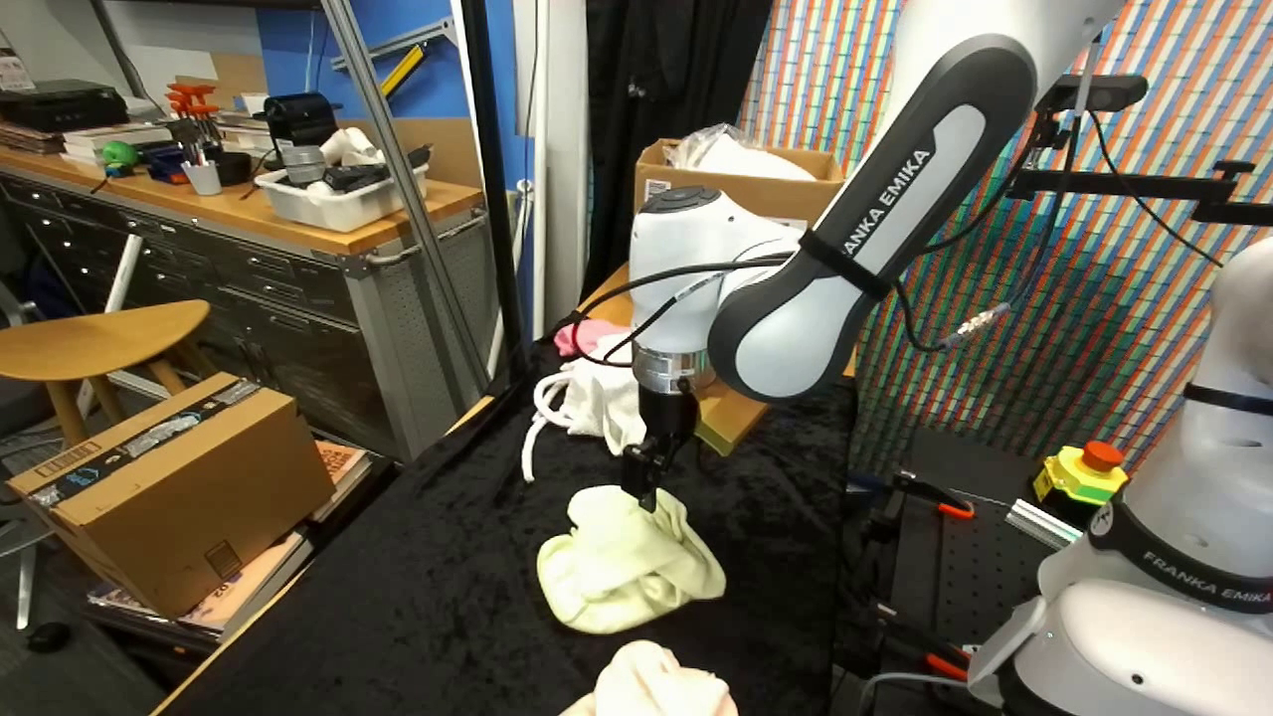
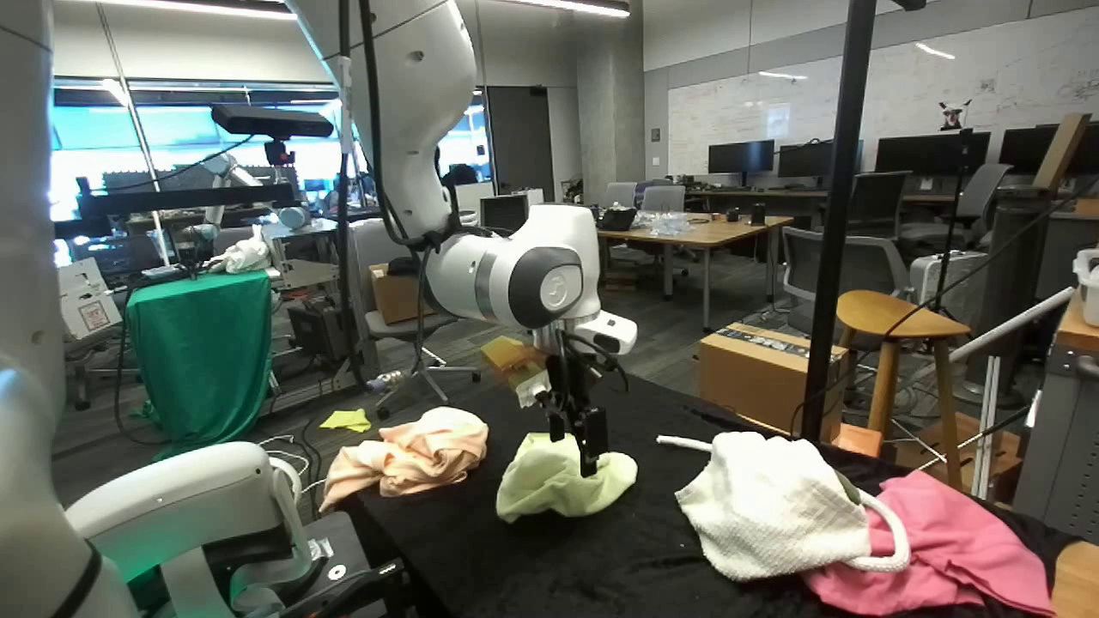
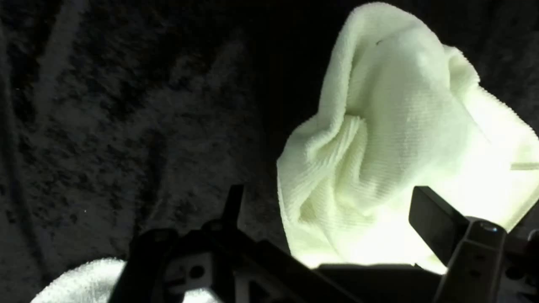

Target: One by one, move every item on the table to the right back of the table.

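The table (image 1: 428,587) has a black fabric top; a cardboard box (image 1: 189,487) stands near it; only an exterior view shows the whiteboard (image 2: 807,103); a peach cloth (image 2: 429,446) lies at the table's edge; a pale yellow cloth (image 1: 627,567) sits between it and a white cloth (image 2: 773,506) and looped rope (image 2: 899,539), both overlapping a pink cloth (image 2: 953,541); the arm (image 1: 676,239) reaches down, the gripper (image 3: 326,190) at the pale yellow cloth, fingers apart, contact unclear.
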Action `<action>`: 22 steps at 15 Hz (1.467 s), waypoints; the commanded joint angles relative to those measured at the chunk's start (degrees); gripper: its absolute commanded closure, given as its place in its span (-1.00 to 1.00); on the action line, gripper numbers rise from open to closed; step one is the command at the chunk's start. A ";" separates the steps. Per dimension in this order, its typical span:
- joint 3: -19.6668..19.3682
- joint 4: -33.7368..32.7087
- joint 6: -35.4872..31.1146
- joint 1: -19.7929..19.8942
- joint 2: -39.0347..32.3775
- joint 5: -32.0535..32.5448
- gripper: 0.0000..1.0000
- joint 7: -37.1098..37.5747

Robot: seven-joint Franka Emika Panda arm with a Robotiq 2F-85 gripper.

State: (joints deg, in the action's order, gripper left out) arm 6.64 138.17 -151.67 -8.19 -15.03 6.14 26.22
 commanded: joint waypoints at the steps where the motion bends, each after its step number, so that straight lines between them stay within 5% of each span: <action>1: -1.13 2.70 -4.77 -0.62 -0.74 -2.16 -1.00 -4.40; 12: 8.87 1.05 -11.35 6.47 -7.32 -16.35 -1.00 -28.34; 22: 13.09 -3.23 -7.70 8.58 -8.73 -19.22 -1.00 -35.38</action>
State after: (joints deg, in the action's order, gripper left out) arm 18.53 137.01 -161.26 -0.30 -22.50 -11.47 -6.43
